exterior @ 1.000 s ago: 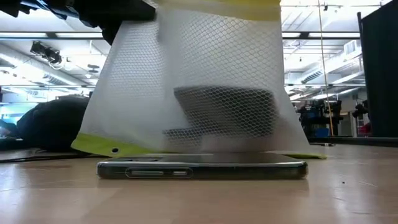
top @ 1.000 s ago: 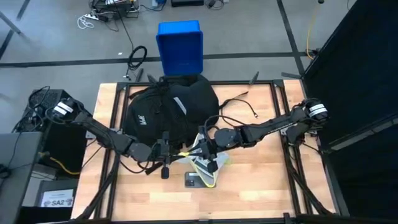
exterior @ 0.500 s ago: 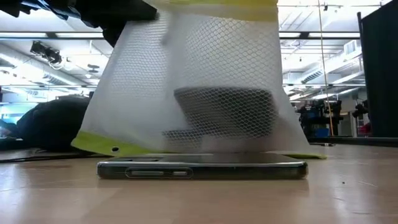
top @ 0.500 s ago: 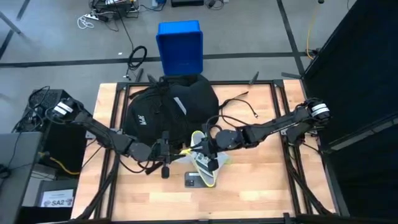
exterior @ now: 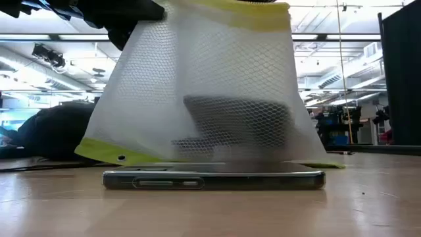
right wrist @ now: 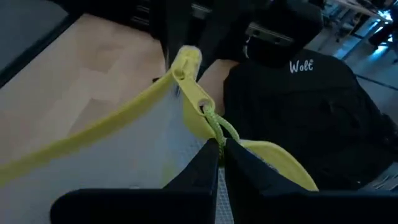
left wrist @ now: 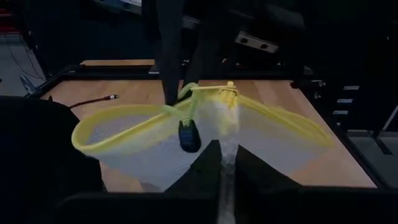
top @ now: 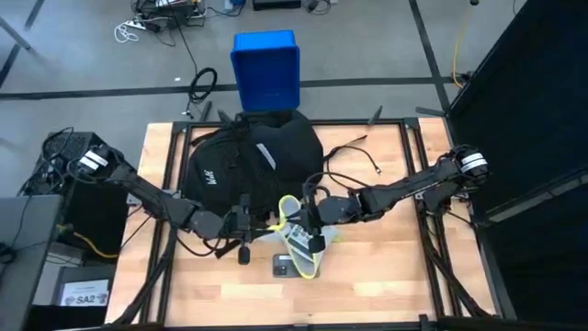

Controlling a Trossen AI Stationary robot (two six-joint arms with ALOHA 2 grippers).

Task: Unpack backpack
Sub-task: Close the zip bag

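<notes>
The black backpack (top: pixel 253 161) lies on the table's far half; its white logo shows in the right wrist view (right wrist: pixel 301 65). In front of it a white mesh bag with a yellow rim (top: pixel 299 237) stands up, with a dark object (exterior: pixel 237 125) inside. The bag's lower end stands behind a phone (exterior: pixel 214 178) that is flat on the wood. My left gripper (top: pixel 260 223) and my right gripper (top: pixel 303 219) are both shut on the bag's top. A black cord stopper (left wrist: pixel 189 135) hangs at the bag's mouth. My left gripper pinches the white mesh just below the yellow rim (left wrist: pixel 225 140) between its two fingers, coming level from the table's left. The bag hangs below the hold, its lower end on the table. My right gripper pinches the yellow drawstring (right wrist: pixel 215 132) next to the rim's eyelet, coming from the table's right. The rim stands raised and the mouth is held apart.
A blue plastic box (top: pixel 266 69) stands on the floor beyond the table's far edge. A black cable (top: pixel 354 152) lies on the table right of the backpack. Bare wood shows along the near edge and at the right.
The bag's mouth has spread out: its yellow rim now shows as an open loop in the high view. In the low view the rim has sunk a little at the top. The bag's lower end and the phone have stayed in place.
</notes>
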